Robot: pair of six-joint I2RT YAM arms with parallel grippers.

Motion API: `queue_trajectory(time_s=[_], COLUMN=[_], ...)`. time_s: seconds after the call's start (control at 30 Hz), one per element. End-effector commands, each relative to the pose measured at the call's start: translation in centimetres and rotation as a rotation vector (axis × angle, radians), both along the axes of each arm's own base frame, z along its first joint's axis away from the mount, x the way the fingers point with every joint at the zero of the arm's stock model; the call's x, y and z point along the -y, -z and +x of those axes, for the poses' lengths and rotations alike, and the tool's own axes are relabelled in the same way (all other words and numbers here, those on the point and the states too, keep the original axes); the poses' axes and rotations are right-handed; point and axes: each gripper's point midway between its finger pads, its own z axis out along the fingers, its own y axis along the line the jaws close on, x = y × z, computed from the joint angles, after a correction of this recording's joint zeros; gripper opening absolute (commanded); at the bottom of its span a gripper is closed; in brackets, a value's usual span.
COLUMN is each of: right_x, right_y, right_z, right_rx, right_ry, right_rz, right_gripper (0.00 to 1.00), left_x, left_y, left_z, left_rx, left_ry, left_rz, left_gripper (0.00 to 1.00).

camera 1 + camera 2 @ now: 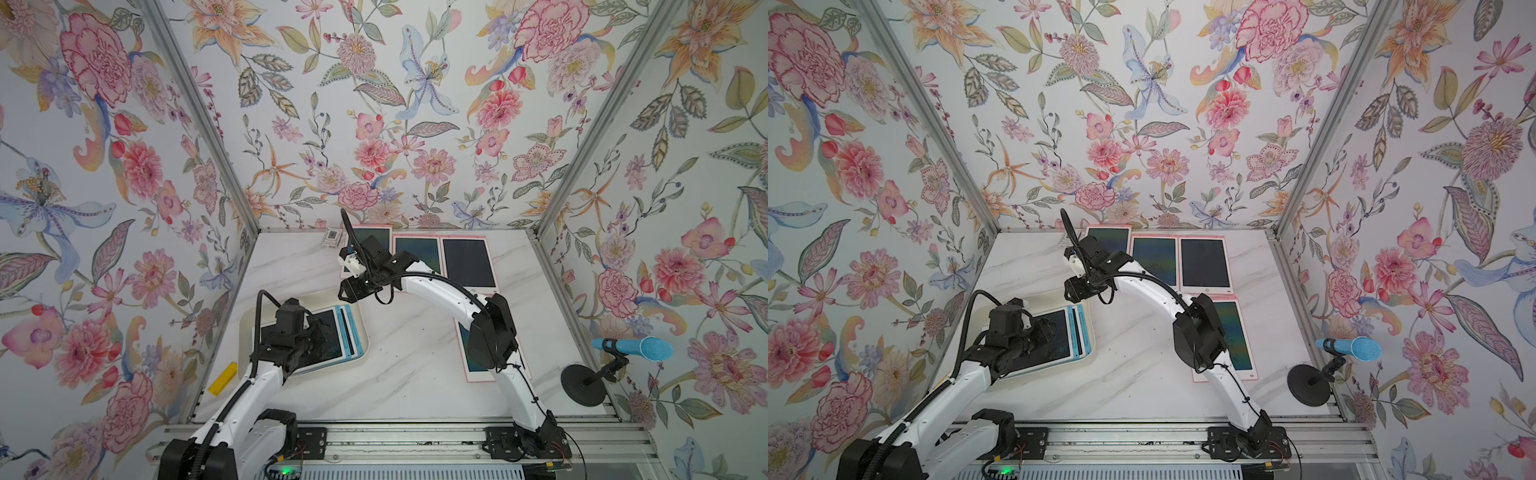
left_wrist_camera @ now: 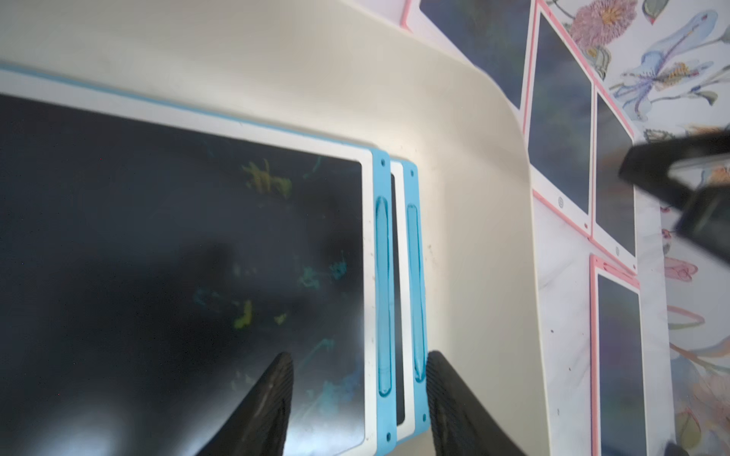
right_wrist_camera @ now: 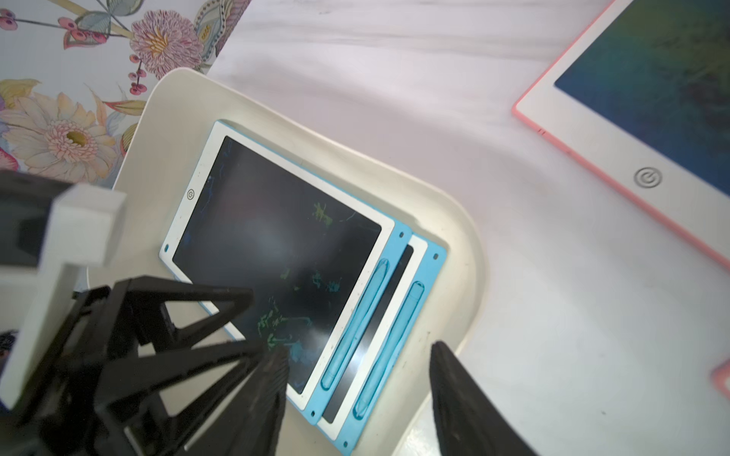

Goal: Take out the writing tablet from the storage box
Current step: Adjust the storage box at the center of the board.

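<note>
Left gripper (image 2: 360,355), jaws part-open & empty, hovers over top writing tablet (image 2: 177,237) in storage box (image 2: 474,197); I'd pinch its blue edge, lift level, w/o dragging 2nd tablet (image 2: 415,276) beneath.

The storage box (image 2: 454,138) looks like smooth, satin cream plastic. The top writing tablet (image 2: 177,237) has a glossy dark screen in a smooth white and blue plastic frame. The table (image 3: 395,59) has a smooth marble-look finish.
</note>
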Motion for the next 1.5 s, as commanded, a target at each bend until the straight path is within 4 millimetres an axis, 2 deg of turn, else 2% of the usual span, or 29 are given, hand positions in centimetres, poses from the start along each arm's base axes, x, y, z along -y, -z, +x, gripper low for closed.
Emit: queue_trajectory(time_s=[0.0,0.13,0.3,0.43,0.6,0.77,0.87,1.03,1.17,1.27,1.47], right_x=[-0.7,-1.6,-2.3,-2.1,-1.8,-1.9,-2.1,-1.4,0.0,0.3,0.8], right_y=[1.5,3.2,6.0,7.3,9.2,10.2,10.8,12.3,13.1,13.4,13.5], right_z=[-1.3,-2.5,-2.9,-2.6,-3.0,-3.4,-3.5,-4.0,-3.4,-3.2,-2.9], right_rx=[-0.067,-0.1,-0.135,-0.14,-0.184,-0.198,-0.208,-0.192,-0.151,-0.16,-0.18], right_ry=[-0.007,-0.026,-0.007,0.019,0.04,0.053,0.063,0.108,0.164,0.181,0.202], right_rz=[-0.02,-0.045,-0.085,-0.122,-0.168,-0.203,-0.214,-0.284,-0.364,-0.371,-0.376], right_gripper=[0.57,0.56,0.56,0.56,0.61,0.6,0.6,0.61,0.65,0.68,0.69], left_x=[-3.1,-6.3,-9.0,-10.8,-12.9,-14.8,-15.2,-15.4,-15.2,-15.0,-14.7], left_y=[0.1,1.4,2.6,2.2,1.9,2.0,2.8,5.6,5.3,4.6,5.1], left_z=[0.4,0.5,-0.2,-0.4,-0.9,-1.8,-1.9,-2.9,-2.8,-2.5,-2.5], left_rx=[-0.036,-0.092,-0.148,-0.145,-0.142,-0.164,-0.163,-0.236,-0.213,-0.174,-0.183], left_ry=[-0.042,-0.101,-0.211,-0.285,-0.373,-0.46,-0.473,-0.485,-0.477,-0.478,-0.459], left_rz=[0.109,0.163,0.225,0.268,0.298,0.354,0.347,0.355,0.345,0.336,0.323], left_gripper=[0.58,0.59,0.62,0.65,0.69,0.71,0.72,0.72,0.73,0.74,0.74])
